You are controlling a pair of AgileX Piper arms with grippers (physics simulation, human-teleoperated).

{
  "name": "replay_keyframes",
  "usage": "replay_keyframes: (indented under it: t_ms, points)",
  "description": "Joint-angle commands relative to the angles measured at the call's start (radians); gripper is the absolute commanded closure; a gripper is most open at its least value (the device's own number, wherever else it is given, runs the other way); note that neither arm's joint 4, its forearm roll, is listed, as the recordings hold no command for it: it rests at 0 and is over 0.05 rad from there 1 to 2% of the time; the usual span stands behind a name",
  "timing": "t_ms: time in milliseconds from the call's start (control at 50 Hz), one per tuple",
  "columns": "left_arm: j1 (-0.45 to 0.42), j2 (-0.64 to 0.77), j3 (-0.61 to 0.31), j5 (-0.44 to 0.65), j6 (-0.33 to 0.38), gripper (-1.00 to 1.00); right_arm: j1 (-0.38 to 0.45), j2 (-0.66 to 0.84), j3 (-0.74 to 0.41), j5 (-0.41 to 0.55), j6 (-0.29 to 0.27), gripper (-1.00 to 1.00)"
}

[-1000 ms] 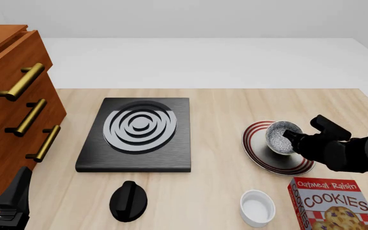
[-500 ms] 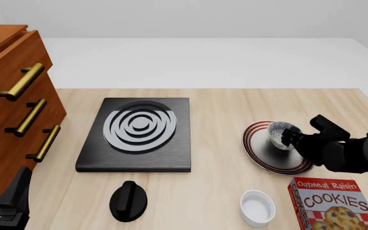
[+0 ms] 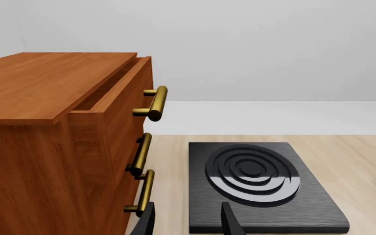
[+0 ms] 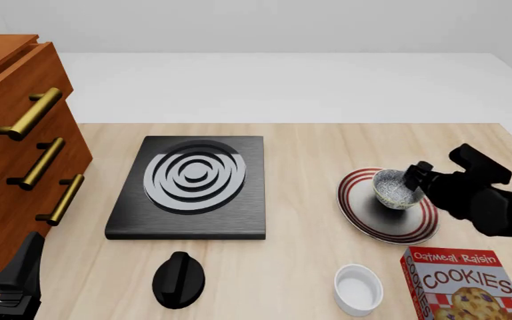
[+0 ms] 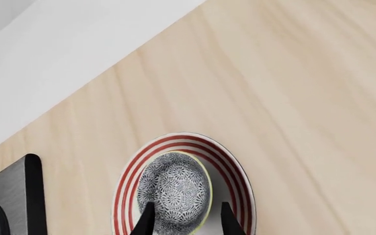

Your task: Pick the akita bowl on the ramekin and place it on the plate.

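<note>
The akita bowl (image 4: 396, 189) is seen seated upright on the plate (image 4: 363, 221), just ahead of the right gripper (image 4: 419, 177), whose fingers (image 5: 227, 220) are spread apart and grip nothing. In the right wrist view the bowl's near edge lies between the fingertips; contact cannot be told. The ramekin (image 4: 357, 289) stands apart, well behind those fingers, beside a cookie box (image 4: 465, 283). The left gripper (image 3: 186, 224) is observed with fingers parted, empty, with the stove plate (image 3: 260, 183) ahead of them and the wooden drawer unit (image 3: 57, 142) alongside.
</note>
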Motion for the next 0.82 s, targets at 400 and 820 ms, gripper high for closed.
replay_keyframes:
  t_ms: [400,820]
  points:
    - [0.0,0.0,0.0,0.0,0.0,-1.0,-0.005,-0.499,0.063,0.243,-0.052,-1.0]
    - [0.0,0.0,0.0,0.0,0.0,-1.0,0.03,-0.894,0.106,0.458,-0.059,-1.0]
